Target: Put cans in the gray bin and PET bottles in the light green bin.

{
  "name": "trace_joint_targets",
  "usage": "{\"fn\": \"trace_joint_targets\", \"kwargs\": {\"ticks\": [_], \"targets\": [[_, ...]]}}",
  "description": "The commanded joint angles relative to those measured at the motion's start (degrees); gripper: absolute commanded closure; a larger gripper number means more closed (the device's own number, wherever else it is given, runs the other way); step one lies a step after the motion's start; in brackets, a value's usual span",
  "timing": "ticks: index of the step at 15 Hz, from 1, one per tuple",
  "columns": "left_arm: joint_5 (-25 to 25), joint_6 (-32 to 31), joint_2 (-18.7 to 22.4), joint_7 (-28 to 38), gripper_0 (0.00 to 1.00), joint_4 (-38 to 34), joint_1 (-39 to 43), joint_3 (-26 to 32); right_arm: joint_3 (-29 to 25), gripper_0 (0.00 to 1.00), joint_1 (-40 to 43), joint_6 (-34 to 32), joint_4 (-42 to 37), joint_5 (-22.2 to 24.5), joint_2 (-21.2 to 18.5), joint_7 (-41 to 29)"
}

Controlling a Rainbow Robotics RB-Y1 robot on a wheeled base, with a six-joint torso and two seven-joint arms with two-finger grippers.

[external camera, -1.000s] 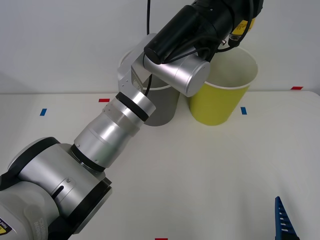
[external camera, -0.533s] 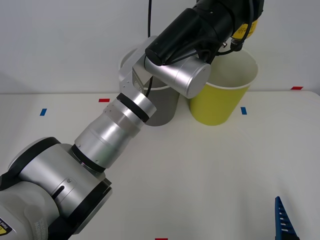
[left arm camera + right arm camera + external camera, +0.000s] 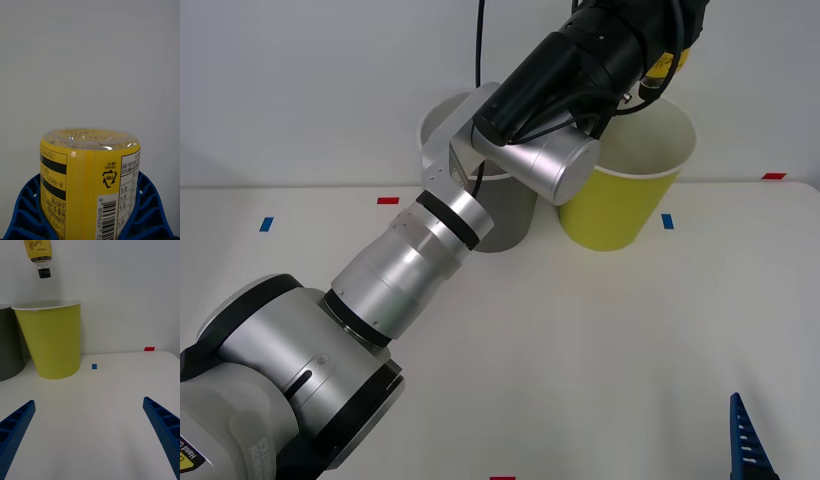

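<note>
above the light green bin (image 3: 50, 339) hangs the pet bottle (image 3: 39, 254), cap down, its yellow body clamped between the blue fingers of the left gripper (image 3: 90, 210). over the last second the left arm has barely moved over that bin, so the bottle looks about ready for release. the gray bin (image 3: 505, 215) stands touching it. the right gripper (image 3: 90, 435) waits low over the table, spread wide and holding nothing.

We see the gray bin (image 3: 505, 215) and the light green bin (image 3: 625, 195) side by side at the upper centre of the surface (image 3: 580, 340), gray left. The left pincer (image 3: 90, 210) holds the bottle (image 3: 38, 255) above the light green bin.
</note>
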Motion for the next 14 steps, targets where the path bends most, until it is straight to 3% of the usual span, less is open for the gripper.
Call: {"fn": "trace_joint_targets", "kwargs": {"ticks": [1, 3, 5, 6, 7, 8, 9, 10, 14], "targets": [[-0.02, -0.66, 0.00, -0.04, 1.00, 0.44, 0.00, -0.04, 0.00, 0.00, 0.00, 0.00, 0.00, 0.00, 0.00, 0.00], [-0.02, -5.76, 0.00, -0.04, 1.00, 3.60, 0.00, -0.39, 0.00, 0.00, 0.00, 0.00, 0.00, 0.00, 0.00, 0.00], [-0.02, -5.76, 0.00, -0.04, 1.00, 3.60, -0.09, -0.39, 0.00, 0.00, 0.00, 0.00, 0.00, 0.00, 0.00, 0.00], [0.33, -5.76, 0.00, -0.04, 0.87, 3.60, -0.09, -0.39, 0.00, 0.00, 0.00, 0.00, 0.00, 0.00, 0.00, 0.00], [0.24, -5.76, 0.00, -0.13, 0.63, 3.69, 0.00, -0.39, 0.00, 0.00, 0.00, 0.00, 0.00, 0.00, 0.00, 0.00], [0.06, -5.67, 0.00, -0.30, 0.48, 3.60, 0.00, -0.30, 0.00, 0.00, 0.00, 0.00, 0.00, 0.00, 0.00, 0.00], [-0.02, -5.50, 0.00, -0.48, 0.27, 3.60, -0.17, -0.21, 0.00, 0.00, 0.00, 0.00, 0.00, 0.00, 0.00, 0.00], [-0.02, -5.50, 0.00, -0.74, 0.00, 3.60, -0.35, -0.13, 0.00, 0.00, 0.00, 0.00, 0.00, 0.00, 0.00, 0.00], [0.24, -5.23, 0.00, -1.10, 0.00, 3.60, -0.35, 0.05, 0.00, 0.00, 0.00, 0.00, 0.00, 0.00, 0.00, 0.00]]}}
